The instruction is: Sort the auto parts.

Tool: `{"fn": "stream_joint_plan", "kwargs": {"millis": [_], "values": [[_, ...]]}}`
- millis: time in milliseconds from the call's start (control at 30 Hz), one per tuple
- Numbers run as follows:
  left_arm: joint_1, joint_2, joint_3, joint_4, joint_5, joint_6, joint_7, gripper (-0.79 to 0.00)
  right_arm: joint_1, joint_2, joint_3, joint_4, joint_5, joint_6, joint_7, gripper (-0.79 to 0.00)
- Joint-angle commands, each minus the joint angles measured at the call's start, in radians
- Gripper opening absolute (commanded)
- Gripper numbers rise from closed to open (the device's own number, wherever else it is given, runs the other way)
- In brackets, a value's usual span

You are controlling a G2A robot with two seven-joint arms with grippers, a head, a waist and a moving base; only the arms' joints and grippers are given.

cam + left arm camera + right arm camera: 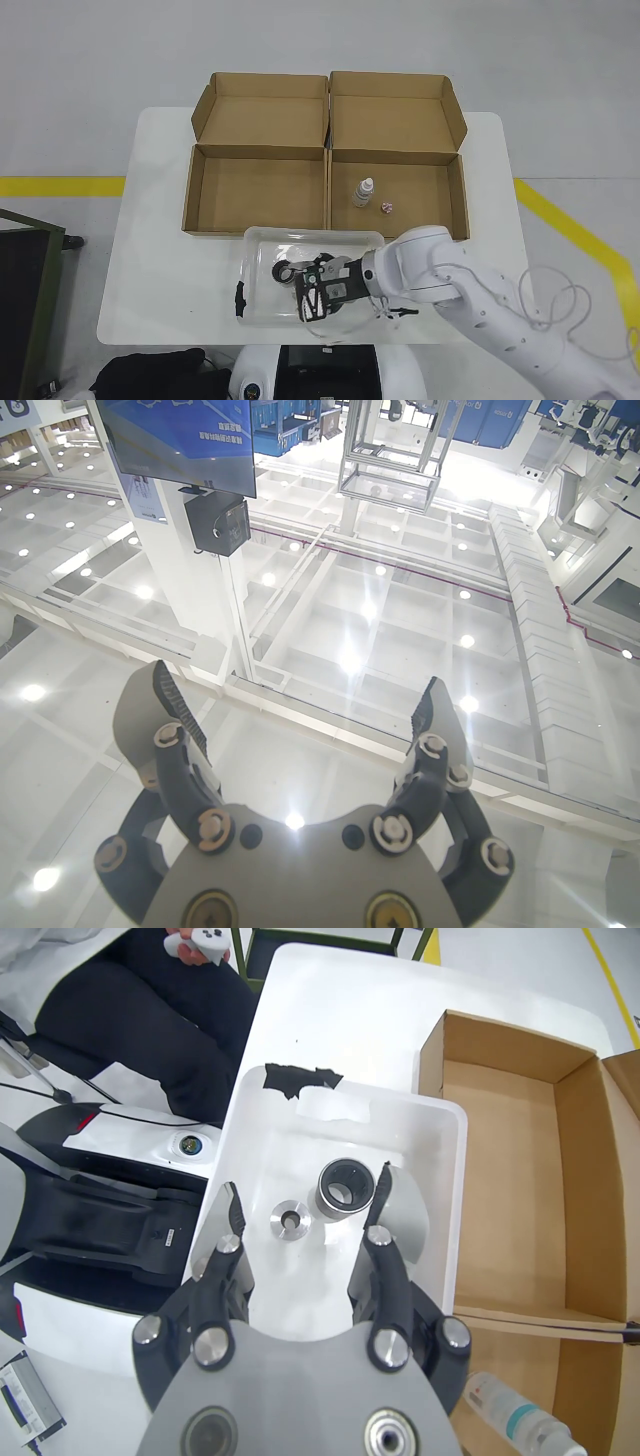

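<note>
Over the white bin (442,1138) at the table's (150,250) 6 o'clock edge, I've got the right gripper (309,1178) spread wide, gripping nothing. The steel bushing (345,1190) and a small silver ring (290,1220) sit on the bin floor beneath it. The left gripper (300,695) is wide apart too, empty.

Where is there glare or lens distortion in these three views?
Left wrist view: ceiling lamps flare into starbursts and ceiling beams bow, behind the open left gripper. Right wrist view: the floor of the white bin shines faintly beyond the open right gripper. Top view: even light, no glare.
</note>
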Motion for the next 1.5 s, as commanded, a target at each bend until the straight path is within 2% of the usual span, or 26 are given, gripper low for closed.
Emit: {"fn": "stream_joint_plan", "kwargs": {"millis": [0, 167, 433, 733, 967, 1033, 1267, 1467], "values": [[0.0, 0.0, 0.0, 0.0, 0.0, 0.0, 0.0, 0.0, -0.013, 0.004, 0.0, 0.003, -0.016, -0.008, 0.006, -0.317], [0.0, 0.0, 0.0, 0.0, 0.0, 0.0, 0.0, 0.0, -0.034, 0.01, -0.001, 0.029, -0.043, -0.029, -0.005, -0.252], [0.0, 0.0, 0.0, 0.0, 0.0, 0.0, 0.0, 0.0, -0.04, 0.008, -0.023, 0.087, -0.077, -0.058, -0.041, -0.265], [0.0, 0.0, 0.0, 0.0, 0.0, 0.0, 0.0, 0.0, -0.032, -0.006, -0.052, 0.164, -0.179, -0.066, -0.168, -0.274], [0.0, 0.0, 0.0, 0.0, 0.0, 0.0, 0.0, 0.0, -0.025, -0.021, -0.081, 0.211, -0.26, -0.055, -0.255, -0.311], [0.0, 0.0, 0.0, 0.0, 0.0, 0.0, 0.0, 0.0, -0.02, -0.026, -0.091, 0.222, -0.278, -0.053, -0.274, -0.357], [0.0, 0.0, 0.0, 0.0, 0.0, 0.0, 0.0, 0.0, 0.006, -0.048, -0.13, 0.264, -0.312, -0.056, -0.315, -0.354], [0.0, 0.0, 0.0, 0.0, 0.0, 0.0, 0.0, 0.0, 0.034, -0.07, -0.162, 0.296, -0.345, -0.047, -0.339, -0.416]]}}
